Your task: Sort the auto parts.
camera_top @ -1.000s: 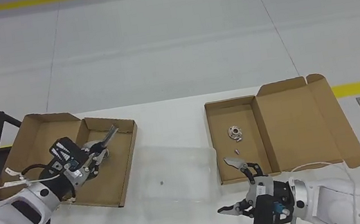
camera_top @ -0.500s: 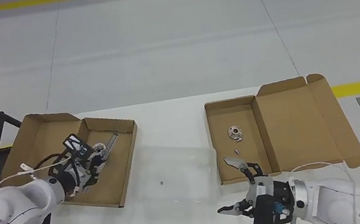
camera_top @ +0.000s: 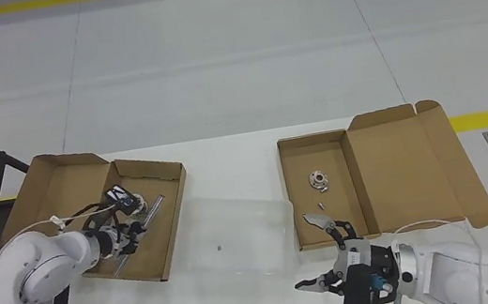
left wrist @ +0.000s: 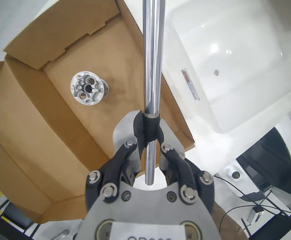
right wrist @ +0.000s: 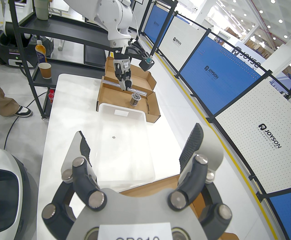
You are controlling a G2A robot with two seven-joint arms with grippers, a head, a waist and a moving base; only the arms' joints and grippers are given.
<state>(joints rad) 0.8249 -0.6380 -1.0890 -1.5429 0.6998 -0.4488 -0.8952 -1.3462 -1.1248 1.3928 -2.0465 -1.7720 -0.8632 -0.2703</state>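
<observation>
Pinching a rod (left wrist: 152, 56) in the left gripper (left wrist: 149, 136), with the black pads (left wrist: 138, 127) closing tight on it near the middle, leaving one shiny length pointing back at the wrist and the other running straight out ahead. Holding that rod level and well up over the left box (left wrist: 118, 109), an open cardboard one with the lid folded out flat; hanging clear of the floor. Showing a hub (left wrist: 87, 91), a round metal part with a holed flange, standing on end on the box floor near this gripper, off to one side of the rod and apart from it. Showing, on the rod's other side, just past the box wall, a tray (left wrist: 227, 68), white and shallow, lying between the two grippers and carrying one dark speck (left wrist: 216, 72) on its floor. Hanging the right gripper (right wrist: 139, 141) well apart from the left one, at the far end of the tray, with the fingers spreading wide and gripping nothing. Showing the right box (camera_top: 417, 164) just beside this gripper, open likewise, holding a second hub (camera_top: 319, 179) ahead of the fingertips and a tiny part (camera_top: 324, 206) lying nearer, between that hub and the gripper.
</observation>
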